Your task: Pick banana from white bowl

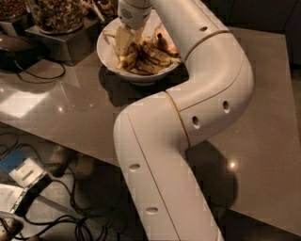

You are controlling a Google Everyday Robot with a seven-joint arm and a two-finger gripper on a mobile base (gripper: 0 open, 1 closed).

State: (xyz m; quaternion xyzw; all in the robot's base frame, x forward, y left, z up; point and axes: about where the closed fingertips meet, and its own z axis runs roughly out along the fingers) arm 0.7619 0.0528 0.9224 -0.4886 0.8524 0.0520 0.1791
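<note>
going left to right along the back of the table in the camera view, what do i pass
Glass jar of nuts → white bowl, with the gripper down inside its left half, over the bananas → the arm's bent elbow → bare table top at the far right.
</note>
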